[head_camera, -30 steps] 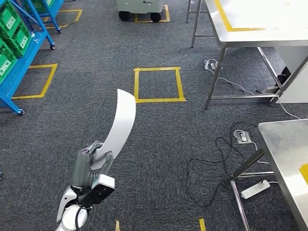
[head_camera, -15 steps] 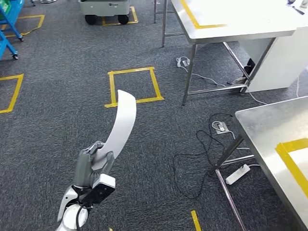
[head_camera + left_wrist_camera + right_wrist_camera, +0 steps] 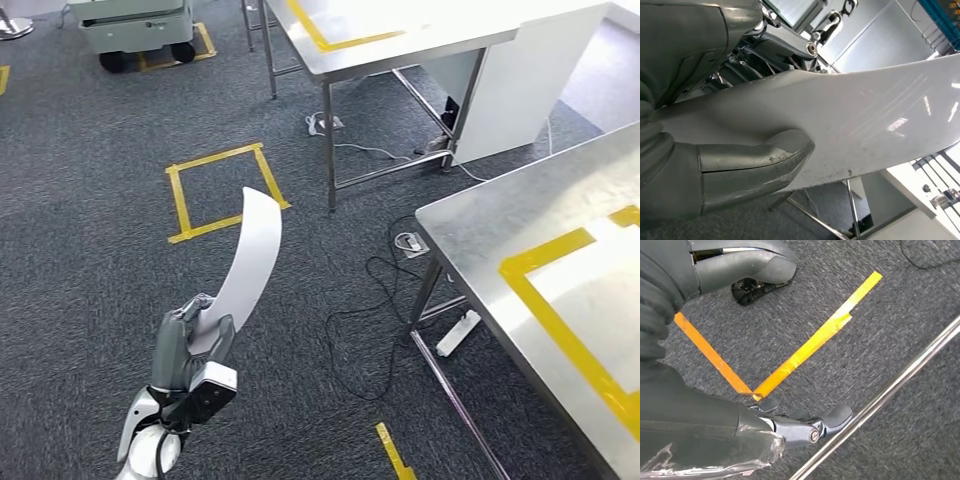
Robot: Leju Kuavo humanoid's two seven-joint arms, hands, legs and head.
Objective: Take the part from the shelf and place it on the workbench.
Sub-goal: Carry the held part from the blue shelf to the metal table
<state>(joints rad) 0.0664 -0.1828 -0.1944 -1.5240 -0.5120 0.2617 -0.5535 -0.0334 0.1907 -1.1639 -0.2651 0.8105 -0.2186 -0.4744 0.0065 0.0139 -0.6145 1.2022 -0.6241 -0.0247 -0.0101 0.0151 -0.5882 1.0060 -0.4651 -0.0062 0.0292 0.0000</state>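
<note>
My left hand [image 3: 187, 352] grips the lower end of a long, curved white part [image 3: 249, 256], which rises up and bends to the right above the carpet. Close up, the thumb [image 3: 753, 160] presses flat on the part [image 3: 874, 120] with the other fingers behind it. The steel workbench [image 3: 483, 225] with a yellow tape rectangle stands at the right, its corner well right of the part. My right hand [image 3: 753, 405] hangs over the carpet with its fingers apart and nothing in them.
A second steel table [image 3: 423, 45] stands at the back. Black cables [image 3: 370, 300] and a white power strip [image 3: 457, 333] lie on the carpet under the workbench corner. A yellow tape square [image 3: 223, 190] marks the floor ahead, with a wheeled grey unit [image 3: 140, 30] behind it.
The whole view has swung to the right: the blue shelves have left the picture and the workbench now fills the right side. My left hand keeps the same hold on the part.
</note>
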